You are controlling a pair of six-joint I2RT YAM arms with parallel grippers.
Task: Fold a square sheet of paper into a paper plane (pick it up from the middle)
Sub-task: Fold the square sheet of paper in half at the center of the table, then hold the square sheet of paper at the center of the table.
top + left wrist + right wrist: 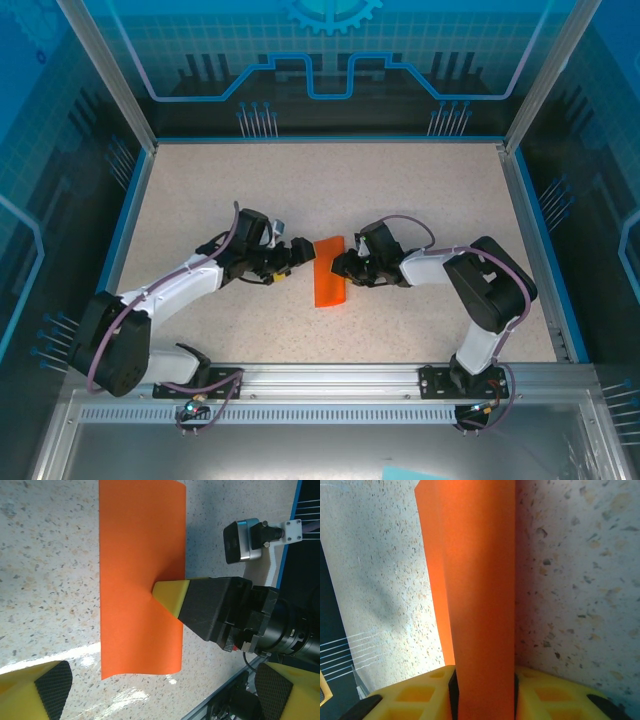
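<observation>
Paper (328, 272), folded to a long orange strip, lies on the table (250, 180) with one long edge pinched mid-length between the jaws of the right gripper (485, 702). The left gripper (160, 697) hovers at the opposite edge, jaws spread wide and holding nothing, the strip just ahead of them. My worry is that a pull from that single pinch would drag the strip or spring the fold open, since nothing else pins it. The right gripper's lower finger is visible under the sheet, but I can't tell how many layers it has caught.

orange paper (480, 580) far end cut off, near end clear of right gripper (482, 692)
</observation>
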